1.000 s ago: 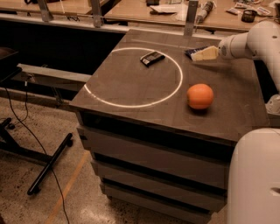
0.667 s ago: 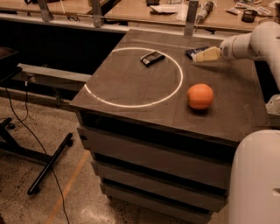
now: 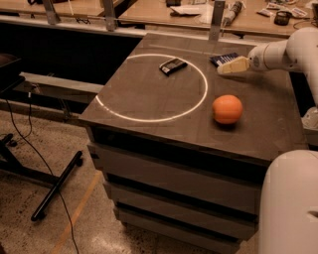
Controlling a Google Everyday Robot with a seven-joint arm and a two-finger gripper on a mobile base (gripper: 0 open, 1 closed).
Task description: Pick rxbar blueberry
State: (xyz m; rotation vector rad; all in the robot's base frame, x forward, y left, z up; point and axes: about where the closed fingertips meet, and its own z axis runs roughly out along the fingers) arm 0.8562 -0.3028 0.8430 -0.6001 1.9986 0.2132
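Note:
The rxbar blueberry (image 3: 223, 58) is a flat dark navy bar lying at the far right of the table top, just outside the white circle. My gripper (image 3: 229, 66) reaches in from the right on a white arm and hovers right over the bar's near edge, covering part of it. An orange (image 3: 227, 109) sits on the table in front of the gripper. A black-and-grey wrapped bar (image 3: 173, 65) lies inside the white circle (image 3: 149, 119), to the left of the gripper.
The dark table (image 3: 149, 99) stands on a stack of drawers. Behind it runs a wooden bench (image 3: 189, 15) with metal posts and small items. My white base (image 3: 290, 203) fills the lower right. Cables and a black stand leg (image 3: 54, 186) lie on the floor at left.
My gripper has dropped slightly toward the navy bar. The bars and the orange have not moved.

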